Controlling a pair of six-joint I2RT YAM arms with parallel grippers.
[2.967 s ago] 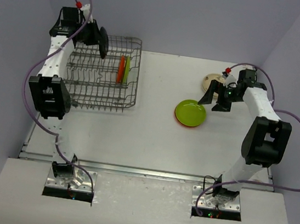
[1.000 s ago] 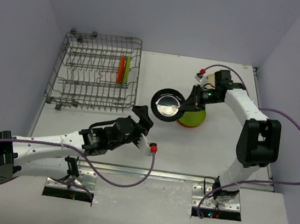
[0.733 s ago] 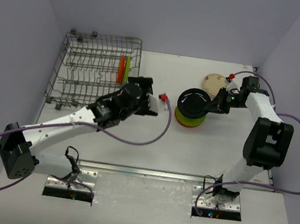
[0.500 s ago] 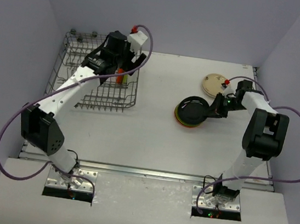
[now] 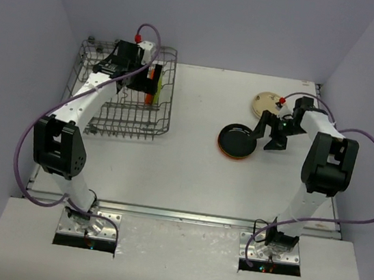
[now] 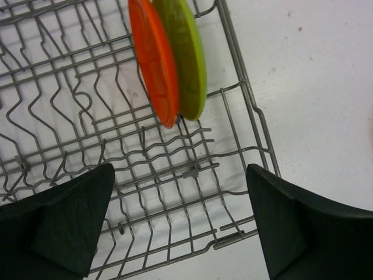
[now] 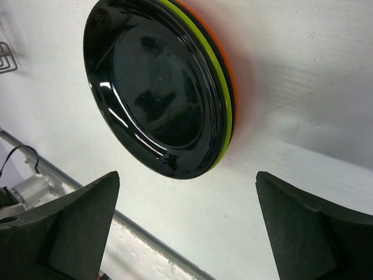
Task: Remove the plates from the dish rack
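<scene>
Two upright plates (image 6: 156, 64), orange, lime green

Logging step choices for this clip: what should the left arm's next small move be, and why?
Probably ease the left gripper down until its open fingers straddle the lime green round plastic plate. That plate and the orange round plastic plate beside it stand upright in the grey wire dish rack, just ahead of the gripper, with nothing held.

**No writing to read**

No word, label, brand mark, number or sign is legible in the overhead view or in either wrist view.
</scene>
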